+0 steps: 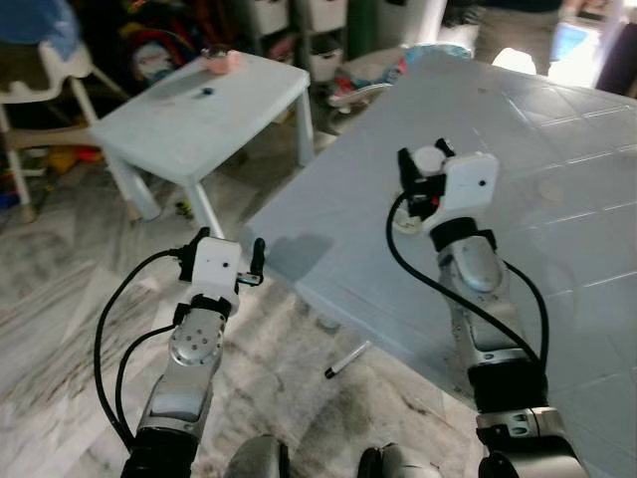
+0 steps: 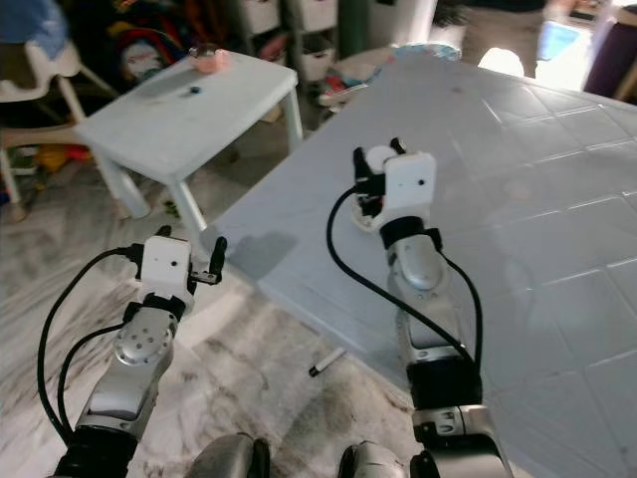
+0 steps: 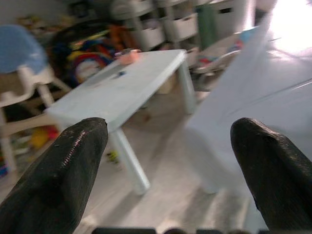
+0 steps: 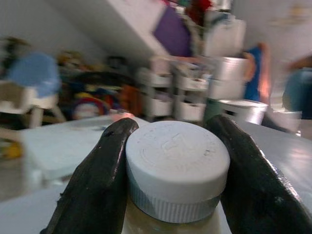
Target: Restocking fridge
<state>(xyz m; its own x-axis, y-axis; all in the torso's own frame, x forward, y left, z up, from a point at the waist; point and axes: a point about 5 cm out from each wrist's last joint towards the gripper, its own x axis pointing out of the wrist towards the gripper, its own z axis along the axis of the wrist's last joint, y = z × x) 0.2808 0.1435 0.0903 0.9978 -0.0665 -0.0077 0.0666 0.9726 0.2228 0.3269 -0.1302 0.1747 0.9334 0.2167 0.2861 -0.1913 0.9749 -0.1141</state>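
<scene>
Clamping a white-capped bottle [image 4: 178, 170] between its two black fingers [image 4: 97, 180], the right gripper [image 1: 423, 184] holds it above the large pale table [image 1: 557, 159] — cap up, long axis upright, across the fingers. Left gripper [image 1: 221, 261] hangs spread wide, holding nothing.

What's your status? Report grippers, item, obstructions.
Right gripper shut on white-capped jar, over the big table. Left gripper open, idle above floor. Nothing blocking the jar.

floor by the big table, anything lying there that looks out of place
Yes: a black-tipped marker or pen lies on the marble floor just below the big table's near edge, between the robot's arms, as if it was dropped.
</scene>
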